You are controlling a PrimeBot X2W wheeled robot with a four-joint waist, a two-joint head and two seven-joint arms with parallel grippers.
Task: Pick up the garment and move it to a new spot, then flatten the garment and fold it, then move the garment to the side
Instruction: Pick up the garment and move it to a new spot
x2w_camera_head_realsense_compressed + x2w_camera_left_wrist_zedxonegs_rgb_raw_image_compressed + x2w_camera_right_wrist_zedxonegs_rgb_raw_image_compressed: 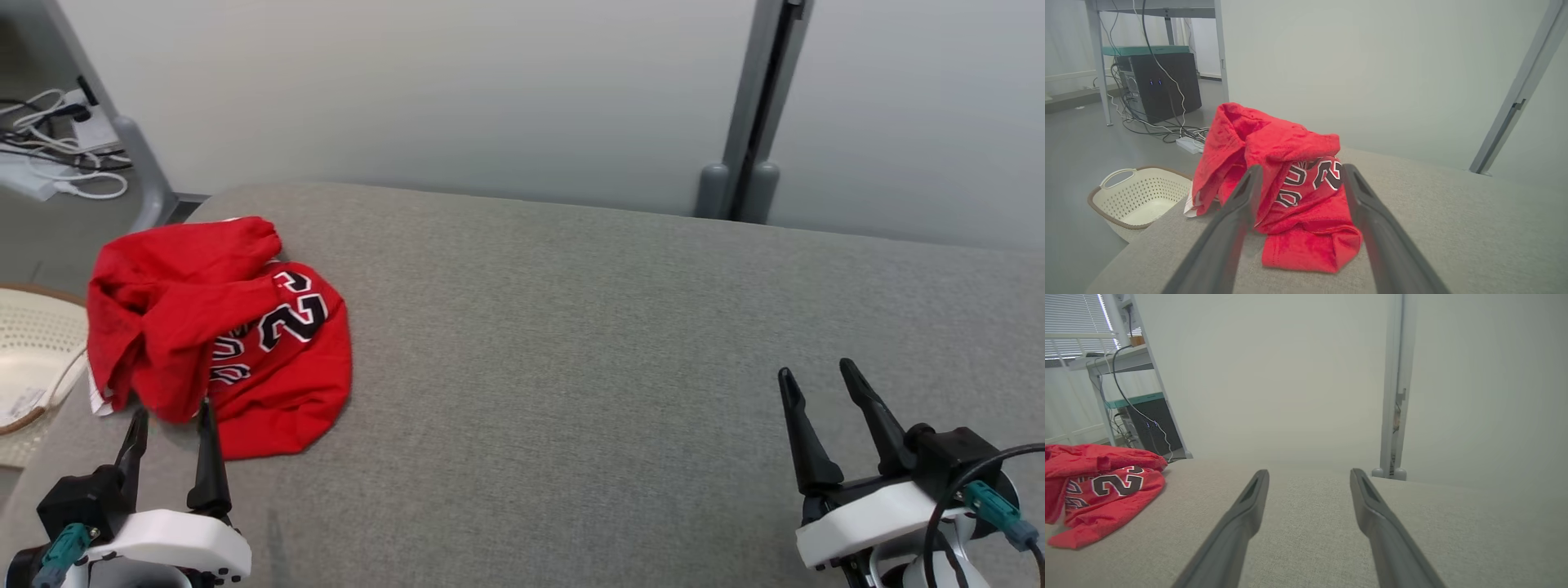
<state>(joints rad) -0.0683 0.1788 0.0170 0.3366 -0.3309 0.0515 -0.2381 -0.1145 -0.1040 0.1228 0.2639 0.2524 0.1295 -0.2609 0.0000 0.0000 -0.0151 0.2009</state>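
A crumpled red garment [220, 335] with black-and-white numbers lies in a heap on the left part of the grey cushioned surface [571, 343]. My left gripper [173, 413] stands open just short of the heap's near edge, its fingertips well above the surface, with nothing between them. In the left wrist view the garment [1286, 196] sits straight ahead between the two spread fingers [1237, 212]. My right gripper [816, 374] is open at the lower right, far from the cloth. The right wrist view has the garment [1102, 490] at its left edge.
A white perforated laundry basket [28, 351] stands on the floor beyond the surface's left edge. Cables and a power strip [57, 155] lie on the floor at the far left. A grey post [747, 122] rises behind the surface. A pale wall runs along the back.
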